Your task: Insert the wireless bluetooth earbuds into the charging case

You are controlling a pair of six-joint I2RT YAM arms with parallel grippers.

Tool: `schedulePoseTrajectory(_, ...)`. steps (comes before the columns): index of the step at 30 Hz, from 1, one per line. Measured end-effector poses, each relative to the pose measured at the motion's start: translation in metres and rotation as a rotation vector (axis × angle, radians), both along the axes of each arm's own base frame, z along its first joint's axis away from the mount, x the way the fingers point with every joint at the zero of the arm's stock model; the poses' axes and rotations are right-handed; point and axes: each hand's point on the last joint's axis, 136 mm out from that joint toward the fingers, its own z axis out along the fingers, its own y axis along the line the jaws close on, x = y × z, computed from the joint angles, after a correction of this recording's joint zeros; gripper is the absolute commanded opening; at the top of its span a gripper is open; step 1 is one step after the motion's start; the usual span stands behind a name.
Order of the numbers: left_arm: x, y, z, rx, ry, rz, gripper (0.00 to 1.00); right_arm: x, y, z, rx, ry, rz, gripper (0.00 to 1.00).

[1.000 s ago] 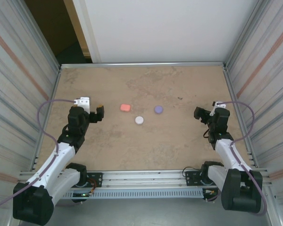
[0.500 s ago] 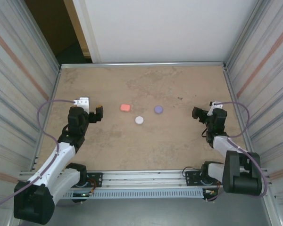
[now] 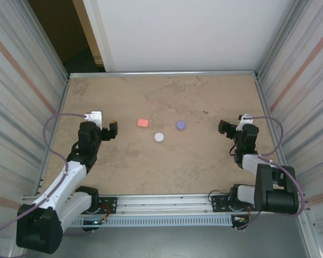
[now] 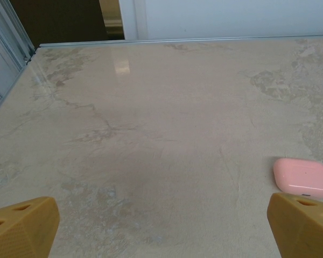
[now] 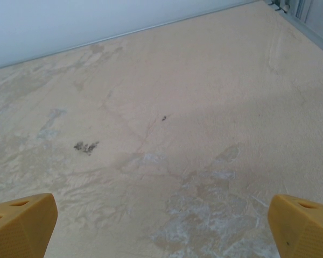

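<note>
The tan stone table has three little cases in the middle: one pink case, one white case and one purple case. The left gripper is raised, left of the pink case. The right gripper sits low, right of the purple case, and both claws are spread wide.

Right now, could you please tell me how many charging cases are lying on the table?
3: a pink case left of centre, a purple case right of centre, and a white case between them, set slightly nearer. None seems hidden.
</note>
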Motion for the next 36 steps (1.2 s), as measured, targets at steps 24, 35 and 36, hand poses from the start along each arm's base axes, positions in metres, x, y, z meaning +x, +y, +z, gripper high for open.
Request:
schedulePoseTrajectory(24,0.006,0.027,-0.054,-0.011,-0.009,0.069,0.99,0.01,0.001,-0.015,-0.028,-0.048,0.022,0.99)
schedulePoseTrajectory(35,0.017,0.027,-0.045,0.05,-0.107,0.046,0.99,0.026,0.007,-0.028,-0.045,0.015,0.05,0.99)
schedulePoseTrajectory(36,0.019,0.027,-0.046,0.056,-0.109,0.04,0.99,0.033,0.007,-0.023,-0.056,0.014,0.048,0.99)
